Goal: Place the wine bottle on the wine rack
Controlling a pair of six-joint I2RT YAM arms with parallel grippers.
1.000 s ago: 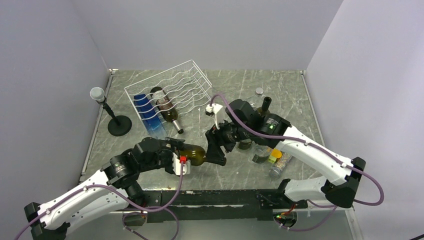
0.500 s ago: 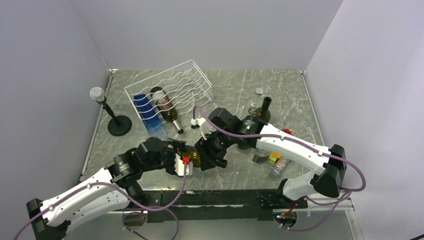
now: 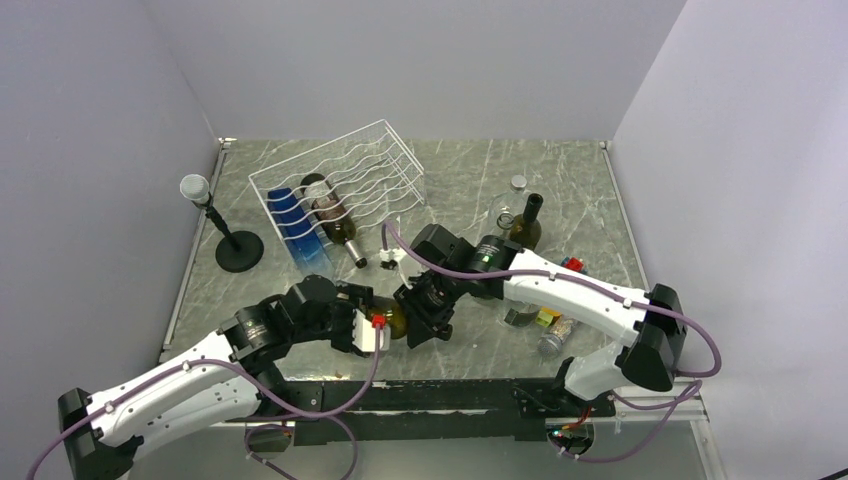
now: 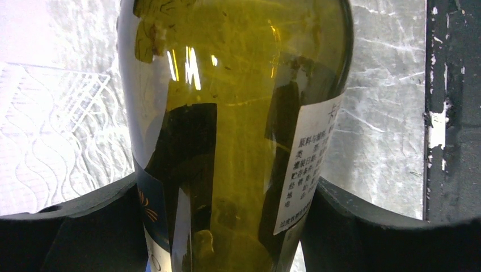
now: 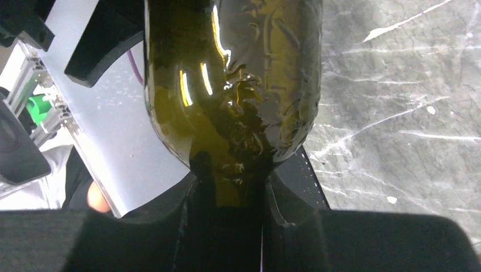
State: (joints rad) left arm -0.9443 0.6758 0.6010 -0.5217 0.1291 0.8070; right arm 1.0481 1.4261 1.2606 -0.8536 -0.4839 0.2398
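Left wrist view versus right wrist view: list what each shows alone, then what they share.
Only the left wrist: the left claw clamped around the body of the wine bottle, the bottle's white label, and the wine rack behind it. Only the right wrist: the right claw pinching that bottle by the neck. Both: the same olive-green bottle and the marbled table.

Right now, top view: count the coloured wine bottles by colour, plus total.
Brown bottle, in rack: 1
Olive-green bottle, gripped by left tool and right tool: 1
Dark bottle, standing: 1
Total: 3
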